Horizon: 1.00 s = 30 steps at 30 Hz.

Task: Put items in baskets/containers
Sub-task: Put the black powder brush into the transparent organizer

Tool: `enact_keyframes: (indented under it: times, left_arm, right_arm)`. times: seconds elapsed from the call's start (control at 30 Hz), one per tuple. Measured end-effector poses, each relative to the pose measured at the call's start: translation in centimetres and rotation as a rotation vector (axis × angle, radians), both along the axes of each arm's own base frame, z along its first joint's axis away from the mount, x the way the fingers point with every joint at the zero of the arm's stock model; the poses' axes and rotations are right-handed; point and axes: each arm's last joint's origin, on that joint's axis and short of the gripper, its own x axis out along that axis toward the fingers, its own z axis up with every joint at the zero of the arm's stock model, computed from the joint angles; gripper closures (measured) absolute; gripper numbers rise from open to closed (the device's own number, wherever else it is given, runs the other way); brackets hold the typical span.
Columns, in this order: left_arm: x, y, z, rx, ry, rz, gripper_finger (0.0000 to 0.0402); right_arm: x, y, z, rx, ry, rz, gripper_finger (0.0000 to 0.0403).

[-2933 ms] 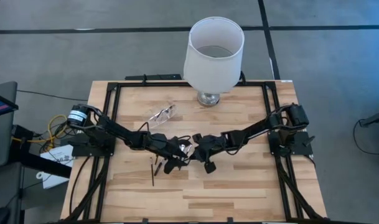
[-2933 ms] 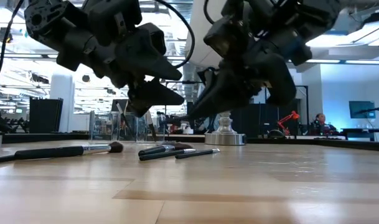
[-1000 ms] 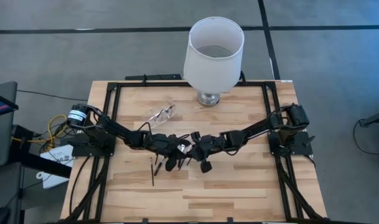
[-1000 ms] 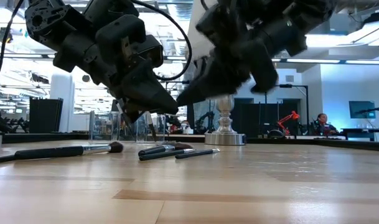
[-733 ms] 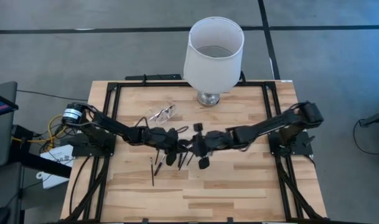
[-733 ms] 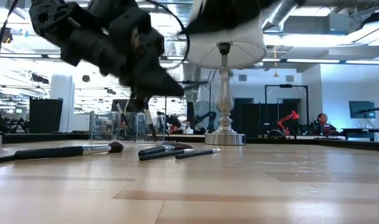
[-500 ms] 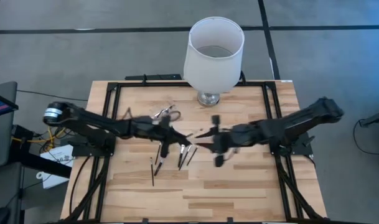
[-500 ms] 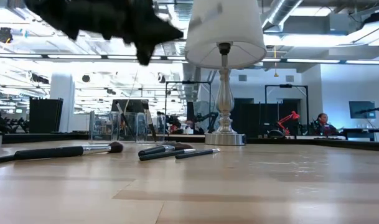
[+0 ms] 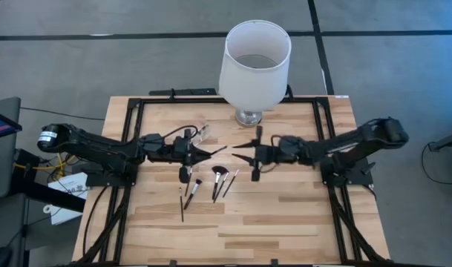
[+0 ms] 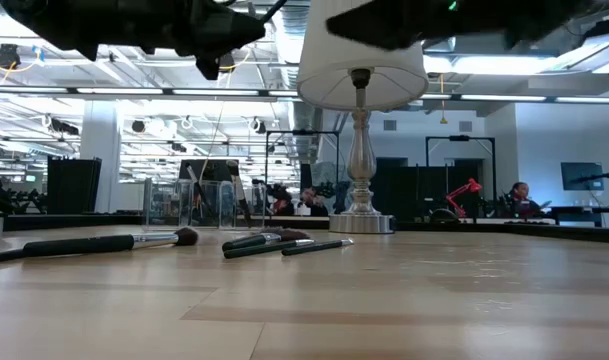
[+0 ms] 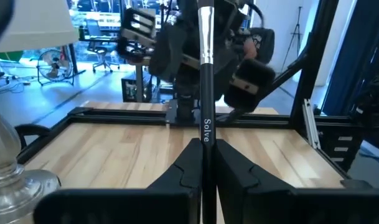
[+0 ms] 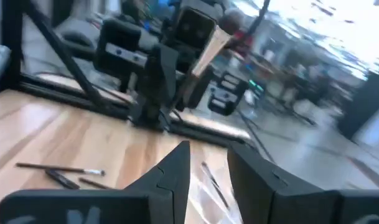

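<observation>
My left gripper (image 9: 202, 153) hangs above the table's middle, shut on a dark-handled makeup brush (image 11: 206, 74) with a silver ferrule. Facing it from the right, my right gripper (image 9: 239, 156) is open with nothing between its fingers (image 12: 177, 171). Several more brushes (image 9: 218, 179) lie flat on the wood below and nearer the front edge; the low view shows them as well (image 10: 269, 240). The clear container stands on the table just beyond my left arm, which partly hides it. My left gripper pinches the brush's dark handle (image 11: 206, 140) between its two fingers (image 11: 188, 163). The fingers come level from the table's left and lie along the brush, which sticks out ahead of them toward my right gripper. The brush is lifted clear of the table.
A large white lampshade on a glass and metal base (image 9: 254, 63) stands at the far edge, just beyond both grippers. A black frame (image 9: 136, 111) runs round the tabletop. Bare wood (image 9: 285, 222) lies toward the near edge.
Both grippers have risen from low over the brushes and gone toward the far edge, tipping from slanting down to level. My left gripper has carried one brush up clear of the table. The brushes that the arms covered now show on the wood.
</observation>
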Motion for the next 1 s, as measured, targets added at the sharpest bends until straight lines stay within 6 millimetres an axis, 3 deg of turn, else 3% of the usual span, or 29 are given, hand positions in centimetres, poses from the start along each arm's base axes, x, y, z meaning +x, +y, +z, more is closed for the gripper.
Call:
enact_keyframes:
  times: [0.1,0.23,0.47,0.77,1.0]
  left_arm:
    - [-0.1,0.0,0.0,0.000,-0.007,-0.012,0.0379]
    - [-0.1,-0.1,0.0,-0.001,-0.011,-0.032,0.0379]
    - [-0.1,-0.1,0.0,-0.001,-0.013,-0.034,0.0378]
    - [-0.1,-0.1,0.0,0.018,-0.014,-0.036,0.0379]
    - [-0.1,-0.1,0.0,0.024,-0.015,-0.038,0.0379]
  right_arm:
    - [1.4,-1.4,0.4,0.067,-0.105,0.169,0.0304]
    - [3.2,-2.8,0.7,0.133,-0.129,0.253,0.0304]
    - [5.7,-3.2,0.8,0.150,-0.120,0.375,0.0304]
    - [6.2,-2.8,1.8,0.141,-0.147,0.412,0.0308]
    - [6.2,-2.8,1.8,0.141,-0.147,0.413,0.0348]
